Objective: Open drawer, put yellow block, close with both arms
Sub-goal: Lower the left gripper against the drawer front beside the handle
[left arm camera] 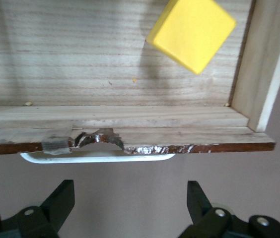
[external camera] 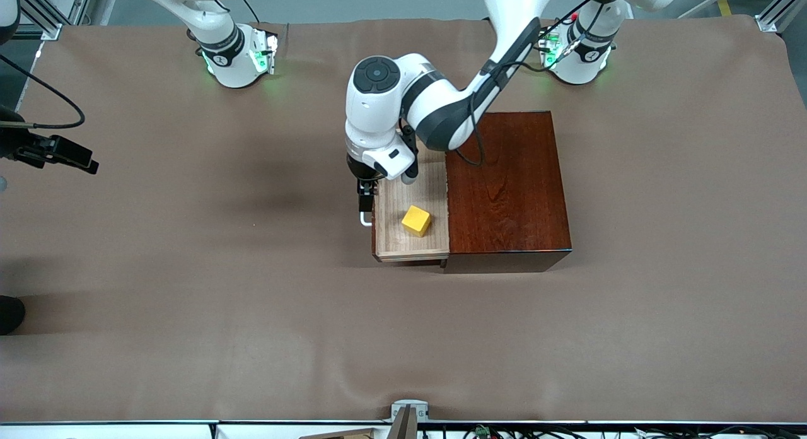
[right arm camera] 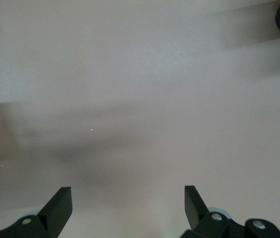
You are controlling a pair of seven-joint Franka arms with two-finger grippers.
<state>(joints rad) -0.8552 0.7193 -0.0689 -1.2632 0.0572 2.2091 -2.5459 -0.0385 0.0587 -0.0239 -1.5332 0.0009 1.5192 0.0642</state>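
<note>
The drawer [external camera: 394, 196] stands pulled out of the mahogany box [external camera: 510, 180] toward the right arm's end of the table. The yellow block [external camera: 416, 220] lies on the drawer's pale wood floor, tilted cornerwise. In the left wrist view the yellow block [left arm camera: 192, 32] shows near a drawer corner. My left gripper [external camera: 364, 202] hangs in front of the drawer's front, by the white handle [external camera: 364, 222]. That left gripper [left arm camera: 130, 186] is open and holds nothing; the handle [left arm camera: 98, 157] lies just past its fingertips. My right gripper [right arm camera: 127, 188] is open over bare brown table, away from the drawer.
The drawer's dark front edge [left arm camera: 204, 147] is chipped and taped. The left arm's elbow [external camera: 441, 111] hangs over the box and the drawer's farther end. A black device with a cable [external camera: 53, 152] juts in at the right arm's end of the table. Brown cloth [external camera: 252, 300] covers the table.
</note>
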